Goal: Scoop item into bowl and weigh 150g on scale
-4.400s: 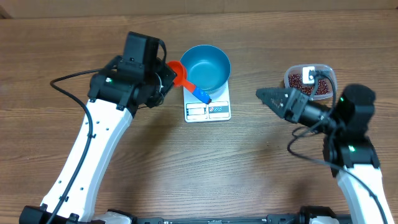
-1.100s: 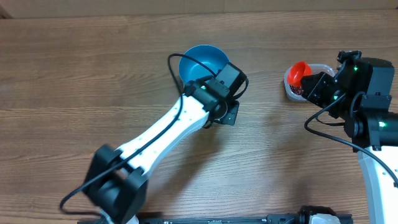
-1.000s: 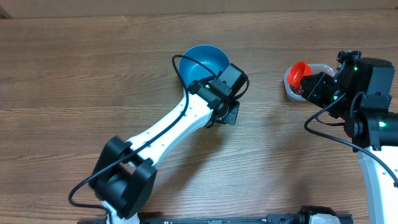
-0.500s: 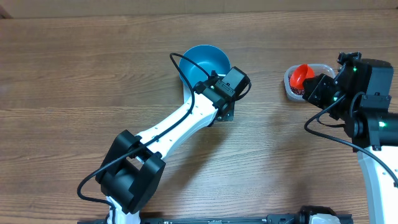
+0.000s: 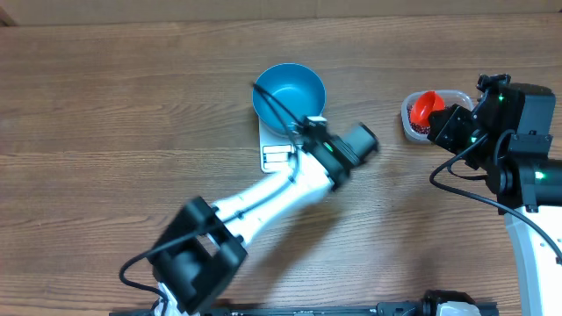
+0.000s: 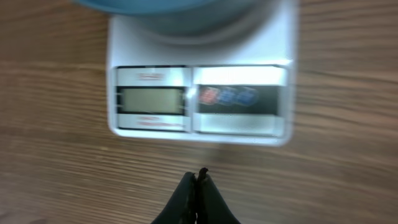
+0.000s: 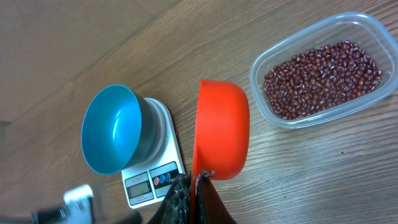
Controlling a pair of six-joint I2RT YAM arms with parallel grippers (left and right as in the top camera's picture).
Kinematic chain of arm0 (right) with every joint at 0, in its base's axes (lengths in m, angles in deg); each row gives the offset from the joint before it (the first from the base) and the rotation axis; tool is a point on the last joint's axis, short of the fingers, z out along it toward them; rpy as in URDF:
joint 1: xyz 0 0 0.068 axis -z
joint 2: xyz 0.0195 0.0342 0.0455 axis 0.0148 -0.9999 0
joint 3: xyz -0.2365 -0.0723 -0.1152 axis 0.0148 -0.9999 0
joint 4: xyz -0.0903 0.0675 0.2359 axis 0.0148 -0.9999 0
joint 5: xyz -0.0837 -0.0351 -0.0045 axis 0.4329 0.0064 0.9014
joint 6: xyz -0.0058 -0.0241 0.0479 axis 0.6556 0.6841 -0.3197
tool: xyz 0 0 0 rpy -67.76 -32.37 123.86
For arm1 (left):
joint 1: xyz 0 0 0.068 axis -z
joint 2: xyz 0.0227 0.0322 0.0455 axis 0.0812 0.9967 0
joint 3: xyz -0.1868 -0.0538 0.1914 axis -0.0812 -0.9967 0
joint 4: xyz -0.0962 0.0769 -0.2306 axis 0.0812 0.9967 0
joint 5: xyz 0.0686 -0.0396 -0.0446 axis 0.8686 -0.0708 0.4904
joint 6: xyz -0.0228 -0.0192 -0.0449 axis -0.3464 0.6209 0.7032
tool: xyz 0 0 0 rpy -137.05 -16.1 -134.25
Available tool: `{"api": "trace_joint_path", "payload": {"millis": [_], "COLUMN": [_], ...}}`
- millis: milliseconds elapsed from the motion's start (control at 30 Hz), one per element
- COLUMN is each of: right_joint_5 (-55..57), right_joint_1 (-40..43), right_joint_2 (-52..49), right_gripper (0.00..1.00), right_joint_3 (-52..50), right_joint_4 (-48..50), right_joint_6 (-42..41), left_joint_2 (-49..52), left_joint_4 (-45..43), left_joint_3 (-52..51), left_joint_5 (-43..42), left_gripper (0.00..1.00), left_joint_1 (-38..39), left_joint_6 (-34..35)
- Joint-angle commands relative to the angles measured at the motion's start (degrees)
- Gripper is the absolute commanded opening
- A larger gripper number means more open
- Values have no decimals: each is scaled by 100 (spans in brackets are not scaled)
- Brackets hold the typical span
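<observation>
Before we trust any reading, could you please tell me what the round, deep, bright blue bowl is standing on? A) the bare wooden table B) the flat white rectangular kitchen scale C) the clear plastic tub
B: the blue bowl sits on top of the white scale, as the right wrist view shows.

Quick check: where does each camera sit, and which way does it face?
Overhead: above the table, facing straight down; left arm, right arm show.
Left wrist: close over the scale, facing down at its display; shut left gripper at bottom.
Right wrist: higher, looking obliquely at the beans; right gripper shut on the red scoop.
Shared: both wrist views show the scale and blue bowl.
</observation>
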Motion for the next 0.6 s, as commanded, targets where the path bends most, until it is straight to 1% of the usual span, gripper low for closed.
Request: {"api": "trace_joint_path", "payload": {"millis": [0,67,167,367,400,500,567], "right_joint_5": [90,133,175,170,170,170,170], "right_joint_1": [39,39,39,39,39,39,39], "right_joint_2": [4,4,4,4,4,4,4], "right_gripper": [4,4,4,4,4,4,4], "right_joint_3": [101,101,101,101,101,101,101], "right_joint_4": [-28,-46,-74,-72,-70,-70,-70], "right_joint_6": [44,44,44,44,44,44,44], "left_joint_2": [-175,-175,-175,-173,-173,-151,-116], "left_joint_4": [-326,-481,-654,-1443,-1598,-2094,-2378], "left_joint_3": [-173,-267,-417,-798,-861,-1025,-1115], "left_joint_5": [907,780,415,-90,-262,-940,-1200], "left_gripper": [5,5,5,4,4,4,4], "left_joint_1": [476,415,103,-535,-625,-892,-1005], "left_joint_6": [22,-131,-153,-656,-852,-1784,-2194]}}
